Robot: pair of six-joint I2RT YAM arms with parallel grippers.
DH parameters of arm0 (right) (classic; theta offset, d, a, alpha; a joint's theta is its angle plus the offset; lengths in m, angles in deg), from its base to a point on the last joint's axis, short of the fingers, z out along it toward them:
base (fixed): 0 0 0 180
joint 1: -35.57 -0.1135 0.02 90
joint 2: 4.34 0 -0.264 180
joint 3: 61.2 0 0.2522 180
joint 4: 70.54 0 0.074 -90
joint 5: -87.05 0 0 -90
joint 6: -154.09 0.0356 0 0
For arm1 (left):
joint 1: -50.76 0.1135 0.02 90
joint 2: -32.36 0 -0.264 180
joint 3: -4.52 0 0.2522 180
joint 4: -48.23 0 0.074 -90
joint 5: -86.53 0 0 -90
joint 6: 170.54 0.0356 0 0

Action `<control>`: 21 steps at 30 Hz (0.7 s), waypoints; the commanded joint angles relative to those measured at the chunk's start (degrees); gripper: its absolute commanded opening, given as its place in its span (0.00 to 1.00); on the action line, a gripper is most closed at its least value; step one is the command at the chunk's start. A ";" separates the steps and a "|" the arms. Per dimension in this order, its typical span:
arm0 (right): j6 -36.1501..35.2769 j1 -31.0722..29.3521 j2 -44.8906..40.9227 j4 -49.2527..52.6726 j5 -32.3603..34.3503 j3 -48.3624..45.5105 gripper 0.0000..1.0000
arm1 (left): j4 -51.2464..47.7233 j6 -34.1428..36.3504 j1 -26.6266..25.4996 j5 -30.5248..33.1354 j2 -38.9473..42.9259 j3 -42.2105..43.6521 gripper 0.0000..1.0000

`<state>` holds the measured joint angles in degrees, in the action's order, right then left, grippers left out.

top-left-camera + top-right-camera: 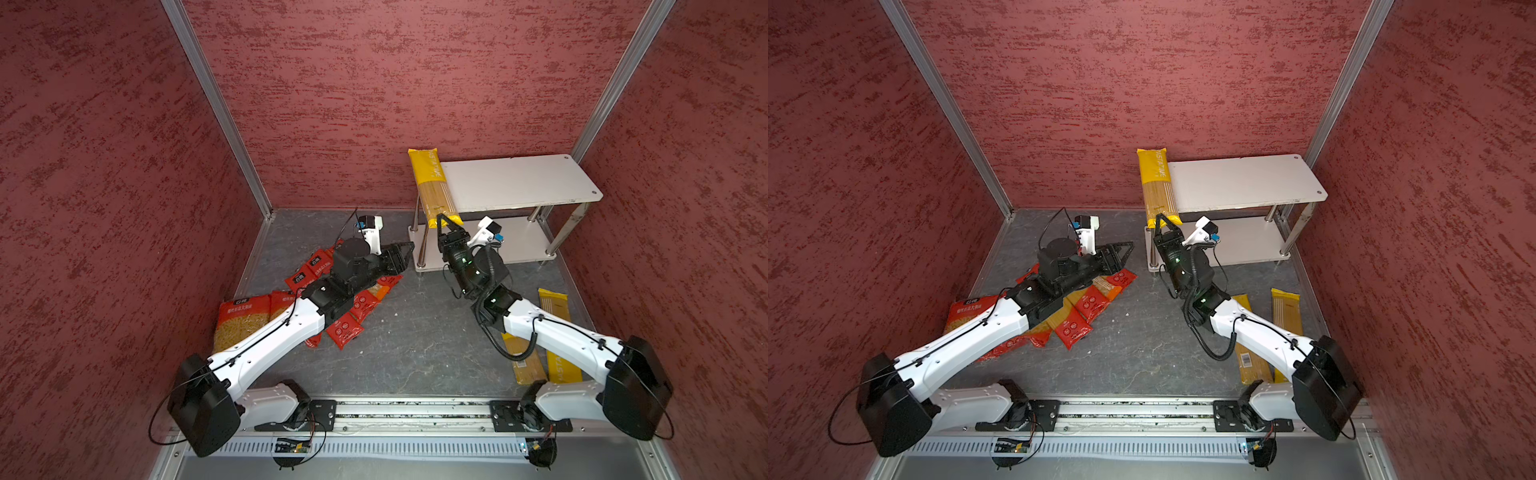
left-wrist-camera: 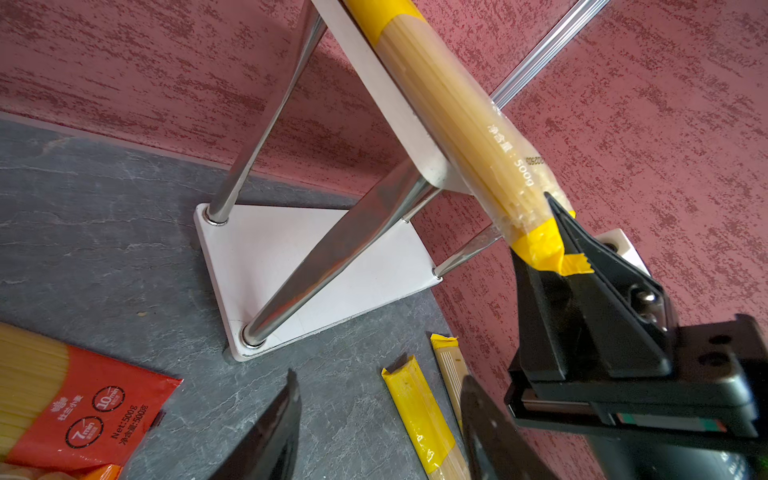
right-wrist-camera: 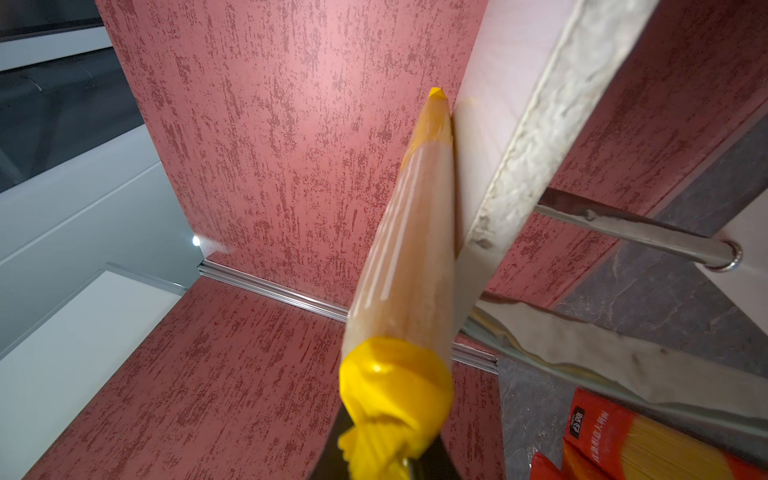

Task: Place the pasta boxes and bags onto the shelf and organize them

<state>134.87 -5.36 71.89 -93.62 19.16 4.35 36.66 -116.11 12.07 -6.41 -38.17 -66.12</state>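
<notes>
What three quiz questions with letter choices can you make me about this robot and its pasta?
1. Where is the yellow pack that the right gripper holds?
A) on the floor
B) at the left end of the shelf's top board
C) on the bottom board

2. How many other yellow packs lie on the floor?
A) none
B) two
C) five

3. How is the left gripper?
A) open and empty
B) shut on a red pack
C) shut on a shelf leg

Answers:
1 B, it lies along that end in both top views.
2 B, two lie side by side on the right.
3 A, the left wrist view shows its fingers apart with nothing between.
</notes>
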 commanded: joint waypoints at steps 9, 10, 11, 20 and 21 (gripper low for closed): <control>-3.42 0.50 0.49 0.53 3.61 1.15 0.04 | 0.92 0.20 -0.23 -0.56 -1.00 -0.55 0.61; -3.77 0.50 0.56 0.63 3.96 1.31 0.04 | 0.97 0.24 -0.24 -0.57 -1.23 -0.71 0.61; -4.02 0.54 0.66 0.62 4.24 1.30 0.04 | 0.97 0.19 -0.22 -0.66 -1.41 -0.90 0.61; -5.22 1.71 1.50 0.40 4.52 2.03 0.03 | 1.02 0.24 -0.24 -1.34 -2.69 -1.88 0.61; -5.24 1.89 1.68 0.30 4.52 2.23 0.03 | 1.09 0.32 -0.24 -1.36 -2.74 -1.91 0.61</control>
<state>131.11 -4.97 72.48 -93.84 20.65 4.79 36.77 -116.09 11.96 -7.07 -40.57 -66.36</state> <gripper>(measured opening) 0.147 0.610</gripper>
